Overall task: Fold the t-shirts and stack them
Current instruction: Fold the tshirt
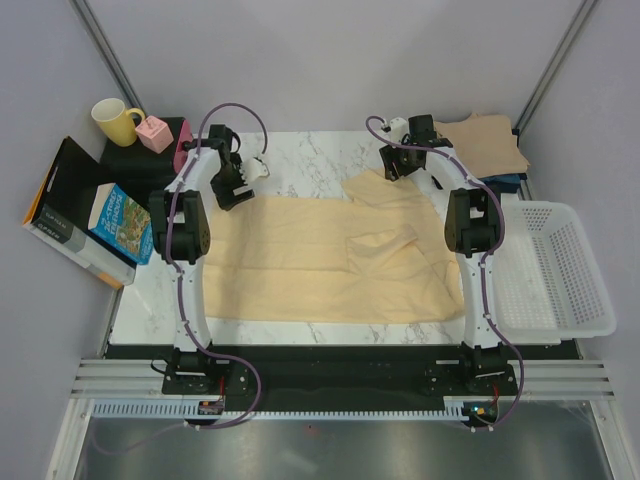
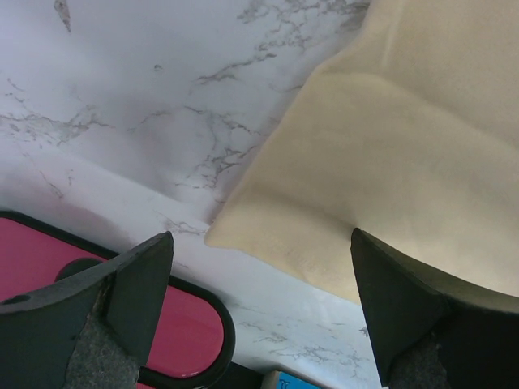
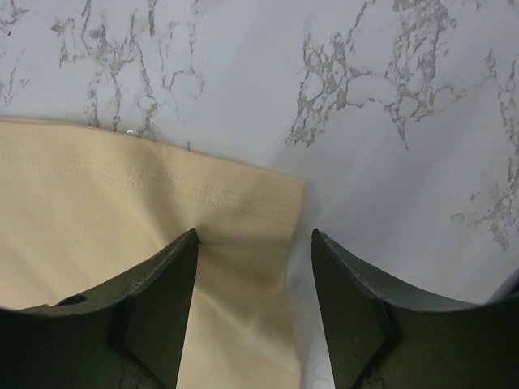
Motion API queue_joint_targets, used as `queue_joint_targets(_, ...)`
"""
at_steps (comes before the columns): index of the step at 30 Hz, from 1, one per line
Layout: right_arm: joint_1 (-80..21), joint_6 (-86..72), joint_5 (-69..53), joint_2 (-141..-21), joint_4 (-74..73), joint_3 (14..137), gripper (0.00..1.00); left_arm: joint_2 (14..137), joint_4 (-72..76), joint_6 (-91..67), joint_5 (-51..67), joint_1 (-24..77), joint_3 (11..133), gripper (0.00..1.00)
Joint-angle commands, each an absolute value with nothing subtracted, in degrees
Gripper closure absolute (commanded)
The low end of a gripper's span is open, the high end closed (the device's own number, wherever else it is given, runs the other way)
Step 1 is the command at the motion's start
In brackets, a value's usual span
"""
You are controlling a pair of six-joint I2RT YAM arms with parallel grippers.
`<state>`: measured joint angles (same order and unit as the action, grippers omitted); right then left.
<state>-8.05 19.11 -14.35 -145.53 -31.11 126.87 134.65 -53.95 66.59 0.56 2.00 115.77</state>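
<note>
Roughly, the job looks less than half done. A tan shirt (image 1: 490, 140) lies at the far right corner of the table (image 1: 300, 150) and looks already folded flat, which I take as the top of the stack. The cream shirt (image 1: 320, 260) is not folded yet. It is spread wide across the middle of the table, mostly flat. Its part toward the table's far right is rumpled, with a loose flap lying over the body near the centre. Folding this one and laying it on the tan one is what remains. I cannot tell from these views whether more shirts wait.

Both arms reach forward from the near edge of the table and bend down at the wrists toward the shirt's far edge. The left gripper (image 1: 258, 170) hangs above the shirt's far left corner. In the wrist view, the left gripper (image 2: 259, 267) has its fingers (image 2: 138, 284) spread wide, the corner lies between them on the table, and nothing is gripped. The right gripper (image 1: 392, 168) is low over the far right end. In its wrist view, the right gripper (image 3: 253, 243) has its fingers (image 3: 166, 292) set astride a stitched hem corner. There is a clear gap between them, so they are not pinched on the cloth.
</note>
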Motion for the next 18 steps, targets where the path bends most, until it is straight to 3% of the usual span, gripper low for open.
queue_joint_targets(1, -8.3, 19.9, -14.9, -143.9, -34.4, 125.9, 0.34, 134.6, -56.9, 70.1, 3.5, 0.7, 120.1, 0.04)
queue_joint_targets(12, -8.4, 19.9, -15.2, -144.5, -34.5, 126.5, 0.36, 138.3, -58.9, 74.3, 5.0, 0.1, 121.5, 0.14)
queue_joint_targets(18, -8.6, 20.6, -15.3, -144.2, -35.2, 125.4, 0.45, 142.0, -59.1, 75.0, 5.2, 0.1, 125.2, 0.21)
